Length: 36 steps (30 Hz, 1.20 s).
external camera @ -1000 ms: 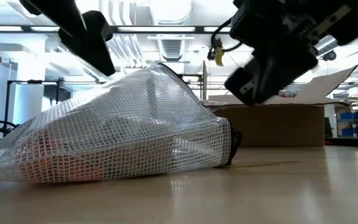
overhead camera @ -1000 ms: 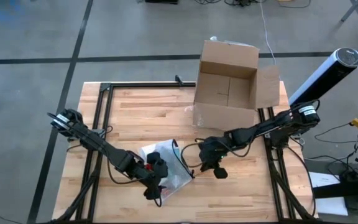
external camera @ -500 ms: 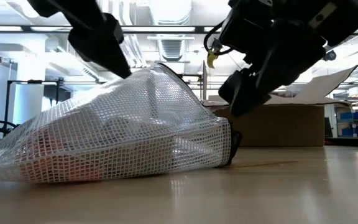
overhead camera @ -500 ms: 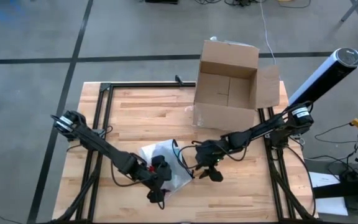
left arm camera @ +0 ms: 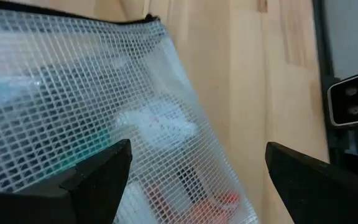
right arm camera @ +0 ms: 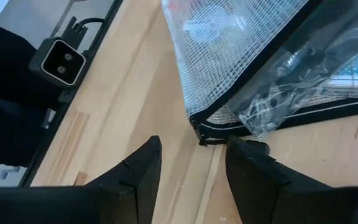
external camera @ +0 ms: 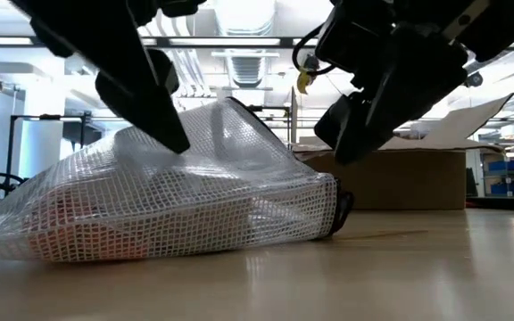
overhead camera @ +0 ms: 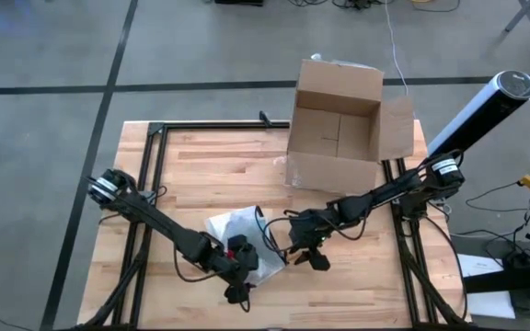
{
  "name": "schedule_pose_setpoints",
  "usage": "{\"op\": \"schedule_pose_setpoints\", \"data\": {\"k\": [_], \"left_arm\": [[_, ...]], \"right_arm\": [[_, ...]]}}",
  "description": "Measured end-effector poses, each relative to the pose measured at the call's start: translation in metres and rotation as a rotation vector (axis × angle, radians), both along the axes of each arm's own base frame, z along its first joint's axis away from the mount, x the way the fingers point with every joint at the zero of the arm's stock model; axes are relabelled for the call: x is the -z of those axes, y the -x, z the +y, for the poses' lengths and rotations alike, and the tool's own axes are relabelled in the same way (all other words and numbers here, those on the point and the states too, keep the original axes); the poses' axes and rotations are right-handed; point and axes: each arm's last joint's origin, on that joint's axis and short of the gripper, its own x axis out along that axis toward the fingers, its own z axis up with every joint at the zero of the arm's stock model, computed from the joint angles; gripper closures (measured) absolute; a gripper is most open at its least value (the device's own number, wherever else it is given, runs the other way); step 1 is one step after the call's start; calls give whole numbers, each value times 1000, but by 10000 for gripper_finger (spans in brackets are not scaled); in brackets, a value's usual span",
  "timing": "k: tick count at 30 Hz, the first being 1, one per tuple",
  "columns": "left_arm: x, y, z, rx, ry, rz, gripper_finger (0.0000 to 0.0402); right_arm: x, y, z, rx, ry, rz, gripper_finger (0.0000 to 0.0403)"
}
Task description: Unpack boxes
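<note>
The brown cardboard box (overhead camera: 334, 124) stands open on its base at the table's far right, also seen in the low view (external camera: 400, 178). A translucent mesh zip pouch (overhead camera: 237, 234) lies flat on the wood near the front, with things inside it. My left gripper (overhead camera: 238, 269) is wide open over the pouch's near part (left arm camera: 73, 93). My right gripper (overhead camera: 306, 256) hangs open just right of the pouch. Its fingers stand a little short of the pouch's black zip corner (right arm camera: 201, 138), with nothing between them. My left gripper comes down slanting from above with its fingers spread. One finger (external camera: 145, 98) presses on the pouch's upper sloping side (external camera: 186, 156), where the mesh is dented in. The other finger (left arm camera: 316, 186) stands past the pouch's edge over bare wood. The pouch stays on the table.
Black frame rails (overhead camera: 150, 175) run along the table's left and far sides. A white and black cylinder (overhead camera: 481, 110) leans at the right. A small camera block (right arm camera: 61, 59) sits by the table's near edge. Bare wood lies between the pouch and the box.
My left gripper has come down onto the pouch, still wide open. The pouch's upper left slope has sagged under it, while its base stays on the table.
</note>
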Motion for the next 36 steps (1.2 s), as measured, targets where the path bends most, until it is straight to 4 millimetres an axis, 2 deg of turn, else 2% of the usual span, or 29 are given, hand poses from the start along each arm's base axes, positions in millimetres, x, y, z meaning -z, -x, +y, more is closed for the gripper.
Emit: {"op": "schedule_pose_setpoints", "data": {"k": [15, 23, 26, 32, 36], "left_arm": [[12, 15, 9, -50, -77, 179, 49], [10, 18, 11, -55, -83, 195, 49], [6, 18, 11, -55, -74, 181, 49], [3, 19, 12, -55, -69, 173, 49], [2, 19, 12, -59, -64, 170, 49]], "right_arm": [[0, 0, 0, 2, 1, -1, 258], [-5, -5, -1, 55, 40, -36, 265], [-6, -15, 1, 62, 43, -46, 264], [9, -40, 13, 40, 39, 13, 271], [9, -51, 17, 26, 28, 39, 278]]}}
